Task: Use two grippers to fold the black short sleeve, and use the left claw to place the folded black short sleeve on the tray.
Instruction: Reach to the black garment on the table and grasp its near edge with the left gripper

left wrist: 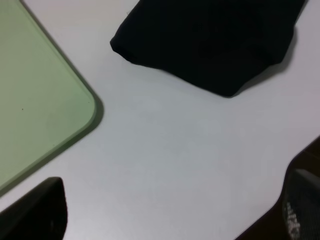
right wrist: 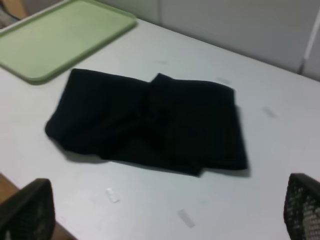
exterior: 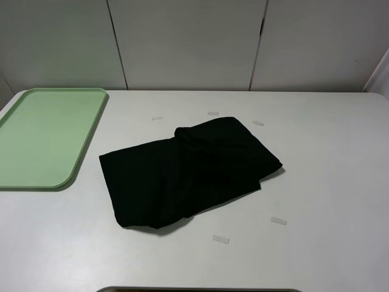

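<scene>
The black short sleeve [exterior: 188,173] lies folded into a rumpled bundle in the middle of the white table. It also shows in the left wrist view [left wrist: 210,40] and the right wrist view [right wrist: 150,120]. The pale green tray [exterior: 42,137] lies flat at the table's left with nothing on it, and its rounded corner [left wrist: 45,110] is near the left claw. The left claw [left wrist: 167,220] hangs open over bare table between tray and shirt, touching neither. My right gripper [right wrist: 165,215] is open too, back from the shirt's near edge. Neither arm appears in the exterior high view.
Small clear tape marks [exterior: 220,239] [exterior: 278,220] dot the table around the shirt. Pale wall panels [exterior: 188,42] stand behind the table's far edge. A dark grey edge [exterior: 194,289] shows at the table's front.
</scene>
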